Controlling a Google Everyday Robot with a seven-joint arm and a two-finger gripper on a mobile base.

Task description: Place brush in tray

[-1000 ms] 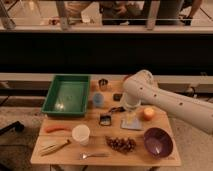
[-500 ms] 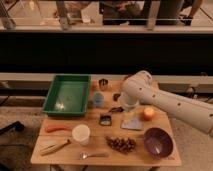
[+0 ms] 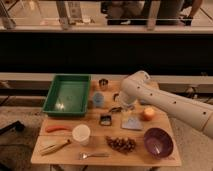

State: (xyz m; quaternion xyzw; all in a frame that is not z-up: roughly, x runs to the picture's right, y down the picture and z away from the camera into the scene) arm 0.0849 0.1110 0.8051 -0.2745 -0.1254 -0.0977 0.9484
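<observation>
The green tray [image 3: 67, 95] lies at the table's back left, and nothing shows inside it. A slim dark brush [image 3: 114, 109] lies near the table's middle, right of the tray and just above a flat black block [image 3: 105, 119]. My white arm reaches in from the right and bends down over the table. My gripper [image 3: 123, 104] hangs right at the brush's right end, and it partly hides that end. I cannot tell whether the gripper touches the brush.
Around the brush are a pale blue object [image 3: 98, 100], a small tin [image 3: 103, 83], a grey-blue cloth [image 3: 131, 122] and an orange [image 3: 148, 114]. Toward the front are a carrot [image 3: 56, 128], white cup [image 3: 81, 134], banana [image 3: 55, 147], grapes [image 3: 121, 144], fork [image 3: 94, 155] and purple bowl [image 3: 158, 141].
My arm has shifted slightly left, toward the table's middle and the brush. The objects on the table have not moved.
</observation>
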